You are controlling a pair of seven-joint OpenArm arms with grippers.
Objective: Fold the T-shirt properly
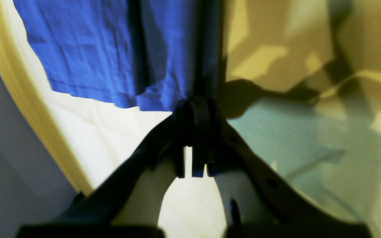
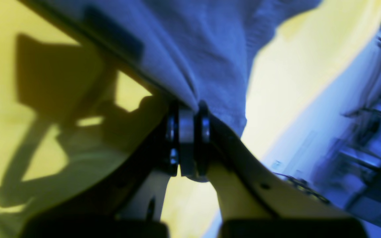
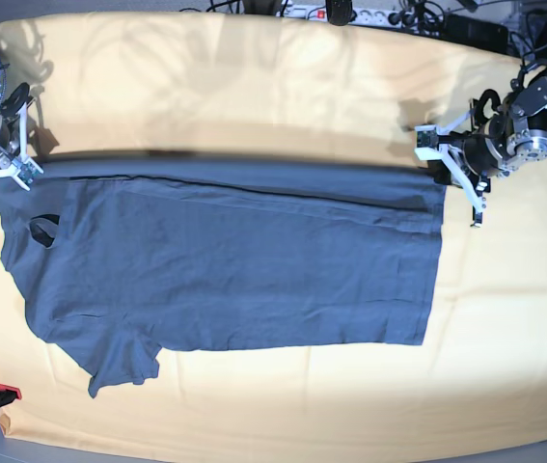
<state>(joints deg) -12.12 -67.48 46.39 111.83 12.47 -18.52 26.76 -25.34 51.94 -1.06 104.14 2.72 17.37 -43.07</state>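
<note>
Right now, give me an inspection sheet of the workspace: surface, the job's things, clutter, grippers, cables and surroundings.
Surface: yellow-orange cloth covers the table, lightly wrinkled.
Job's things: T-shirt spread sideways, neck end at the base view's left, hem at its right; its far edge is pulled into a straight band between the two grippers.
Clutter: small red item at the near left edge, too small to identify.
Grippers: left gripper shut on the T-shirt's hem corner; right gripper shut on the T-shirt near the shoulder.
Cables: power strip and wires along the far edge.
Surroundings: grey floor beyond the near edge.
</note>
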